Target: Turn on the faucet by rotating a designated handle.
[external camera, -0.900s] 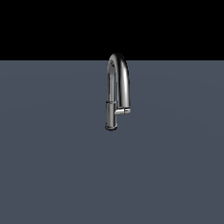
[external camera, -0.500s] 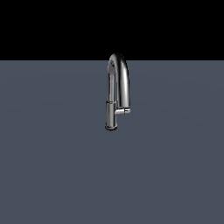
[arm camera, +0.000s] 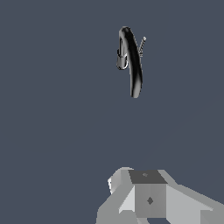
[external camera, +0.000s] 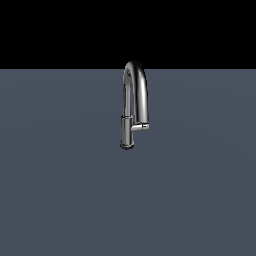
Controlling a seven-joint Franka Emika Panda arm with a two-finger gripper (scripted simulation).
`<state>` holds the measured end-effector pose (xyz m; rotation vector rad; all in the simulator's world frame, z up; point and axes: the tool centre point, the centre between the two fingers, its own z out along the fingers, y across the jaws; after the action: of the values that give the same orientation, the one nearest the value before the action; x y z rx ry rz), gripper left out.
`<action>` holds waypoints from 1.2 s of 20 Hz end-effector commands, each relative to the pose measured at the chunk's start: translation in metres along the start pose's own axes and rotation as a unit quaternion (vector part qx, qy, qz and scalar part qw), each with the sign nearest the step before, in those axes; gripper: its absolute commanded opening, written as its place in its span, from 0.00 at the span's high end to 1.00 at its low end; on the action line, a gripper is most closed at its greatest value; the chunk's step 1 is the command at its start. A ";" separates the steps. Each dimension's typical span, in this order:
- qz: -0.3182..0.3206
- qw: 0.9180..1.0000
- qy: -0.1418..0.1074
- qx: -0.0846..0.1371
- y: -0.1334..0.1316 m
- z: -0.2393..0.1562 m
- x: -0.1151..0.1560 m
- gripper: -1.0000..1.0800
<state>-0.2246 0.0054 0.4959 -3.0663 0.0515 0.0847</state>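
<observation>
The faucet [external camera: 135, 100] is a shiny chrome gooseneck standing upright on the grey floor [external camera: 60, 190], its arch reaching up to the dark background. The handle [external camera: 140, 128] is a short chrome stub sticking out toward the exterior view's right, just above the darker base. My gripper is not in the exterior view. In the wrist view I look down on the faucet [arm camera: 133, 65], and the handle [arm camera: 141, 44] shows as a thin light stick beside the arch. Grey parts of my gripper [arm camera: 148, 197] sit well away from the faucet, and the way the fingers stand is unclear.
A flat, plain grey surface [arm camera: 52, 131] spreads around the faucet on every side. Beyond its far edge there is only black background [external camera: 50, 30].
</observation>
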 end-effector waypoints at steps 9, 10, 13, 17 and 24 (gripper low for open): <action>0.057 0.995 -0.067 0.054 0.001 0.008 0.056 1.00; 0.063 0.993 -0.074 0.059 0.002 0.009 0.061 1.00; 0.080 0.989 -0.095 0.076 0.003 0.014 0.078 1.00; 0.104 0.982 -0.123 0.099 0.006 0.021 0.101 1.00; 0.145 0.964 -0.173 0.139 0.013 0.036 0.140 1.00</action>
<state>-0.0958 -0.0073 0.4552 -2.7235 0.4277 0.5450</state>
